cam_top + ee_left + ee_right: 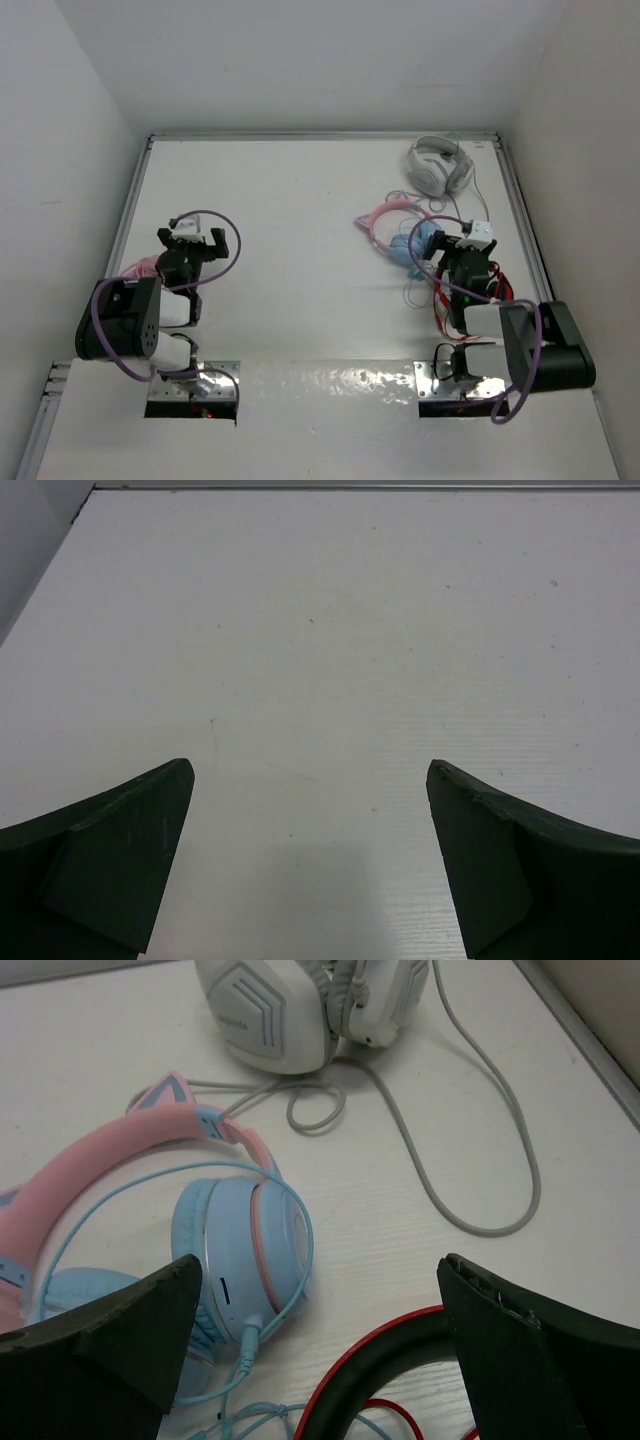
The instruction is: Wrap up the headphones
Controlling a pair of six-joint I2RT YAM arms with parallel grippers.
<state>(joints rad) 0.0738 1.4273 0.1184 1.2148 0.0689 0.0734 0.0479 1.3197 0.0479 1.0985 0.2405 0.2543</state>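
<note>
R gripper (318,1265) hangs low over the headphones (250,1250), fingers spread wide, nothing between them. L gripper (308,770) is also wide and empty, over bare table (320,600) on the left side, well apart from the work. Headphones lie right of centre in top view (408,238): a blue cup faces the wrist cam, pink band w/ cat ear runs off to the left. Their thin blue cable (110,1200) loops over the cup and bunches at the near edge, just beside the red-black pair (370,1380); can't tell if the two cords cross. White pair (270,1010) sits behind, its grey cord near the cat ear but apart from the blue cable. Judgement: step in hand = first grasp, wrap not yet begun. To do it well: R should take the cup or band, not the cord, and draw the set clear of the red pair first. Bring L over to pinch the loose cable near the cup, then wind w/ light tension. Risk: snagging the neighbour's cord, kinking at the cup exit.
</note>
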